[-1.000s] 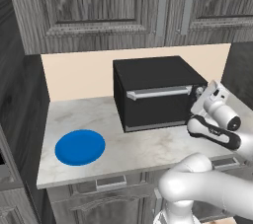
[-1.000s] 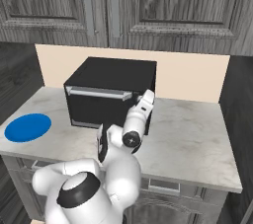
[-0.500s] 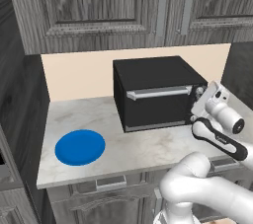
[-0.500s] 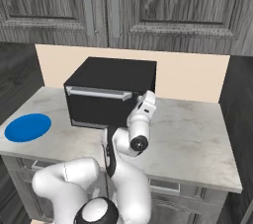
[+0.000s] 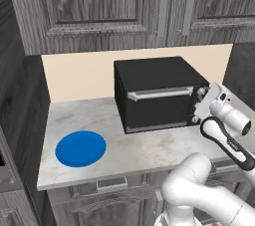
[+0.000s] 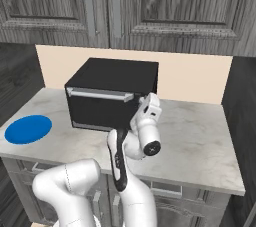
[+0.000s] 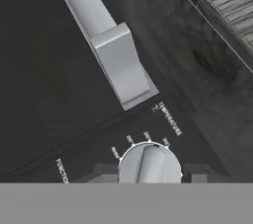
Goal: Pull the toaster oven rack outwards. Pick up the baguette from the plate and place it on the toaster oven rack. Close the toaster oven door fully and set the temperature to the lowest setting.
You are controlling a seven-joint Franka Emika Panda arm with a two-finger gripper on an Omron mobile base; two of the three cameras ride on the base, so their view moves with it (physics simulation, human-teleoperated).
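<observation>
Gripper (image 5: 203, 104) hard against oven's right control column, straddling silver temperature knob (image 7: 149, 165); jaw state unreadable, can't tell if clamped on it. Door (image 5: 157, 106) shut, bar handle (image 7: 101, 35) running off toward 11 o'clock in hand view. Blue plate (image 5: 80, 148) bare on marble counter (image 6: 200, 136), well apart at oven's 8 o'clock. Upper cabinets (image 5: 124, 6) behind.

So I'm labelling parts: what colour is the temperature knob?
Silver, the temperature knob shows best in the hand view.

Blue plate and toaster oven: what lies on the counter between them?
Nothing: between the plate and the toaster oven the left base view shows bare marble counter.
</observation>
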